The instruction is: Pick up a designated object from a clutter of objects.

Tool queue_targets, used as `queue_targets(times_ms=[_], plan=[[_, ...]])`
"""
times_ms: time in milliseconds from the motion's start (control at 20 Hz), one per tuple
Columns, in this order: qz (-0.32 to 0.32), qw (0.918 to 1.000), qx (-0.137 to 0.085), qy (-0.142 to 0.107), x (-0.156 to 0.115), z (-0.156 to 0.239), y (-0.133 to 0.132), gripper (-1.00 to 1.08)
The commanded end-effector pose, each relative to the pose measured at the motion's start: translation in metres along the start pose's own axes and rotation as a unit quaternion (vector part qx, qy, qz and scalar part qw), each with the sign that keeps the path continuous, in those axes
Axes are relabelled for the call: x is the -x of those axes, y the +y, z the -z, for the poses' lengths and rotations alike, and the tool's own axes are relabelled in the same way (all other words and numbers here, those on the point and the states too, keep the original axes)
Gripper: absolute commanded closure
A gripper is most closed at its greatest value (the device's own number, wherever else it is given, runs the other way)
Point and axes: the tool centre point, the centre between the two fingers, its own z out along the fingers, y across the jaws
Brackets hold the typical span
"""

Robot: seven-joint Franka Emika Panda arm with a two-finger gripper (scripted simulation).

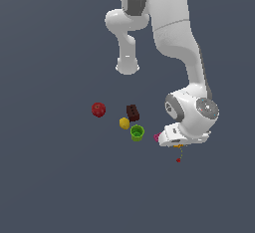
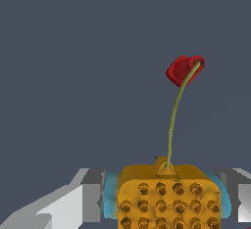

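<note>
Exterior view: red apple (image 1: pixel 98 109), yellow lemon (image 1: pixel 124 123), green cup (image 1: pixel 137 132) and dark brown brick (image 1: pixel 132 112) sit clustered to the exterior view's left of my arm. A sliver of the pink brick (image 1: pixel 157 137) shows just beside the wrist. The hand hides most of the orange block (image 1: pixel 178 146); a thin stem with a small red tip (image 1: pixel 178 160) hangs below it.

Wrist view: the orange block (image 2: pixel 169 196) with its studded face sits between the fingers (image 2: pixel 93 201), bluish edges against the pads. The gripper (image 2: pixel 169 203) is clamped on it. Green stem (image 2: pixel 174 120) rises to the red tip (image 2: pixel 184 70).
</note>
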Motion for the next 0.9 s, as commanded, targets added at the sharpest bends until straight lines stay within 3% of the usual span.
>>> queue_targets(times_ms=[0,450,850], plan=[[0.0,1.0,0.0,0.0,0.0,0.0,0.0,1.08],[0.0,1.0,0.0,0.0,0.004,0.013,0.007,1.08],[0.0,1.0,0.0,0.0,0.015,0.054,0.029,1.08]])
